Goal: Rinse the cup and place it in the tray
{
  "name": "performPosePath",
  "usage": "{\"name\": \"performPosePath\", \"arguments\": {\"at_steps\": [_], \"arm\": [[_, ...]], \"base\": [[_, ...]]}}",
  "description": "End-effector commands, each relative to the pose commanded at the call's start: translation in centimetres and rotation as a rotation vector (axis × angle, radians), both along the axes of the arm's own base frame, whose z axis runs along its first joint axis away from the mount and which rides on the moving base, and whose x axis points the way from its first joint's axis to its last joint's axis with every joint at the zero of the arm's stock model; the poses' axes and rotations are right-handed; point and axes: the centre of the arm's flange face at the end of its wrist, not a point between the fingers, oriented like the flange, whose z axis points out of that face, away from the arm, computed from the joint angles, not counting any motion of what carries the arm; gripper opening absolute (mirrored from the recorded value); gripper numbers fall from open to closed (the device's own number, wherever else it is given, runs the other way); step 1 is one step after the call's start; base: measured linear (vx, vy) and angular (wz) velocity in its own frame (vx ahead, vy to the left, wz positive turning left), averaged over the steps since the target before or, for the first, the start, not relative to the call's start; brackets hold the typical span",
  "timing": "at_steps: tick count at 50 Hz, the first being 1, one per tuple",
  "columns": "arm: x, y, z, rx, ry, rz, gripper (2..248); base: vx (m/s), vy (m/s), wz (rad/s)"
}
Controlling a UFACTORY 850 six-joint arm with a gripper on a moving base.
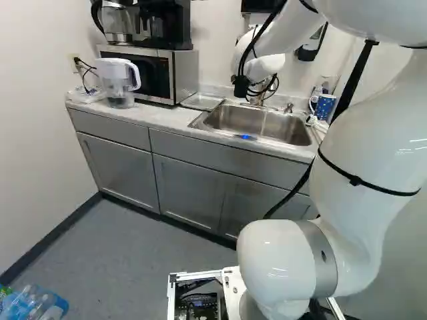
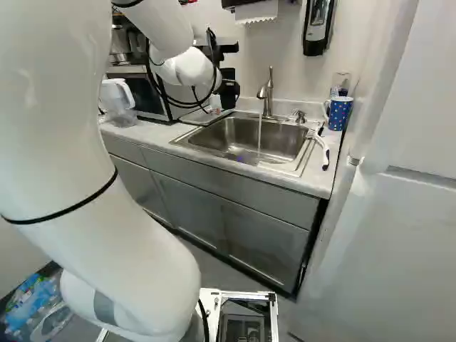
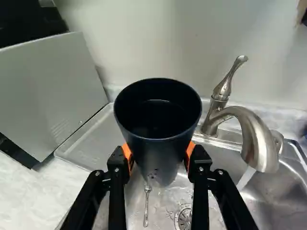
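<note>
1. The gripper (image 2: 221, 87) is holding the dark cup (image 3: 160, 160); in the wrist view its two fingers press the cup's wall from opposite sides with their orange pads (image 3: 127, 152).
2. The cup is off the surface, its open mouth facing up and toward the wrist camera. In the wrist view it appears between the tray (image 3: 88, 143) and the faucet (image 3: 254, 136), in front of the place where tray and sink (image 1: 240, 120) meet.
3. Water runs from the faucet into the sink. The stream (image 3: 245, 177) falls beside the cup, apart from it, and not into its mouth.
4. The metal tray lies flat on the counter (image 1: 157, 115) next to the sink, on the microwave's (image 1: 181, 75) side. The cup is not resting in it.
5. Drops of water show on the sink floor around the drain (image 3: 184, 218).
6. On the sink's other side stand a blue dotted mug (image 2: 340, 112) and, lying near it, a brush (image 2: 322, 148) with a white handle.
7. A clear pitcher (image 1: 120, 83) with a white lid and handle stands beside the microwave, and a coffee maker (image 1: 163, 25) sits on top of the microwave.
8. Plastic bottles (image 1: 33, 305) lie on the floor at the lower left of the left base view.
</note>
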Motion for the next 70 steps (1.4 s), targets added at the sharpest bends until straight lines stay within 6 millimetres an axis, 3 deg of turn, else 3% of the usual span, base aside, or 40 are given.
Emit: {"name": "performPosePath", "arguments": {"at_steps": [70], "arm": [[0.00, 0.00, 0.00, 0.673, -0.075, -0.252, 122]], "base": [[0.000, 0.000, 0.000]]}}
